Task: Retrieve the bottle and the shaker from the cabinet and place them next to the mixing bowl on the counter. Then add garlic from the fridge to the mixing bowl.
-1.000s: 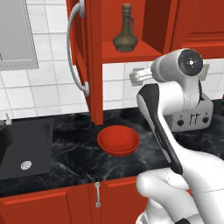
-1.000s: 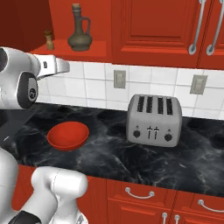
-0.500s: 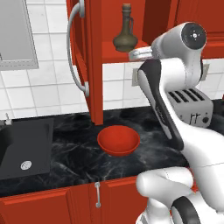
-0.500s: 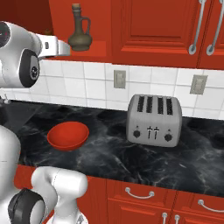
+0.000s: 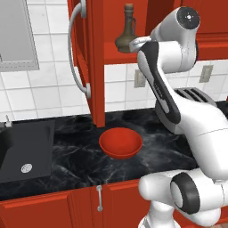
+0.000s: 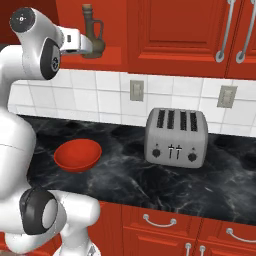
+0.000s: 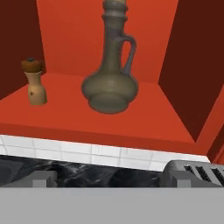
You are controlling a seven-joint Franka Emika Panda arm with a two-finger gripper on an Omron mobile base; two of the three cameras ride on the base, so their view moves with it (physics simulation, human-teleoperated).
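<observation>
My gripper (image 7: 112,179) is wide open and holds nothing. It is up near the open cabinet (image 5: 95,62). The bottle (image 7: 110,65) stands on the cabinet shelf, just in front of my gripper. The small shaker (image 7: 34,82) stands to its left. The red mixing bowl (image 5: 120,143) sits down on the black counter (image 5: 71,156), left of the toaster (image 6: 177,137).

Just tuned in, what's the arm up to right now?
The arm has its open gripper raised to the open red cabinet, pointing at the bottle standing upright on the shelf. Nothing is held. The shaker stands on the same shelf, apart from the bottle. Down on the counter the mixing bowl sits empty, with a toaster further along. Neither item has been taken out yet.
</observation>
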